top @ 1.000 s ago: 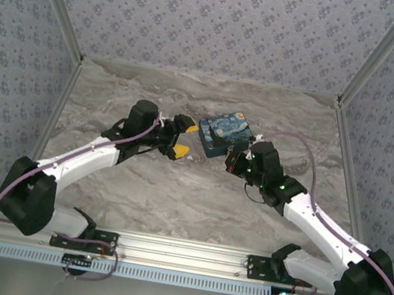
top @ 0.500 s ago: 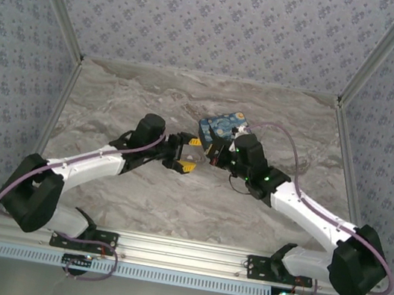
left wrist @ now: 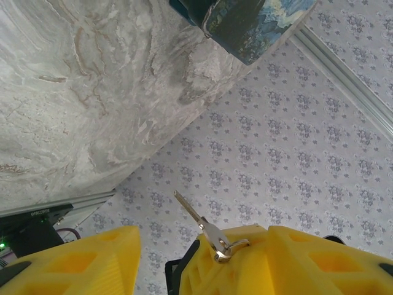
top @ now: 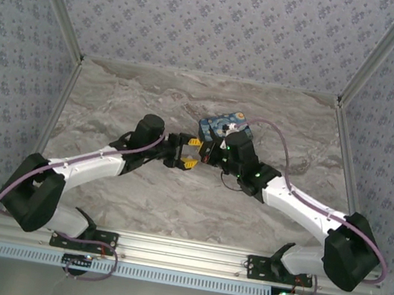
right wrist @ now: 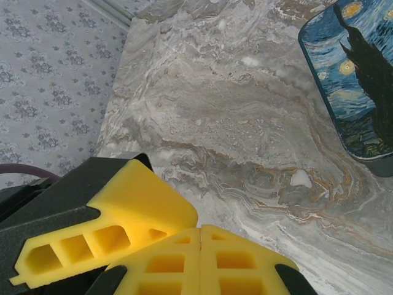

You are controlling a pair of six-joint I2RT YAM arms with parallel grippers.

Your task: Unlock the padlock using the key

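Left wrist view: key (left wrist: pixel 206 228) is held by the right claw, in front of the parted left claw (left wrist: pixel 158 247), blade pointing up and to the left. Right claw (right wrist: pixel 200 236), pinched together, sits near the blue box

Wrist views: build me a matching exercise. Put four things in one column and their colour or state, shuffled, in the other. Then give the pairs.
Things
1. key
2. painted box
3. right gripper
4. left gripper

Descriptions
A. yellow jaws pressed together, the key held between them
B. yellow jaws apart, with a clear gap
C. silvery, with a thin blade
D. blue, lying on the marble table

Pairs: 1-C, 2-D, 3-A, 4-B
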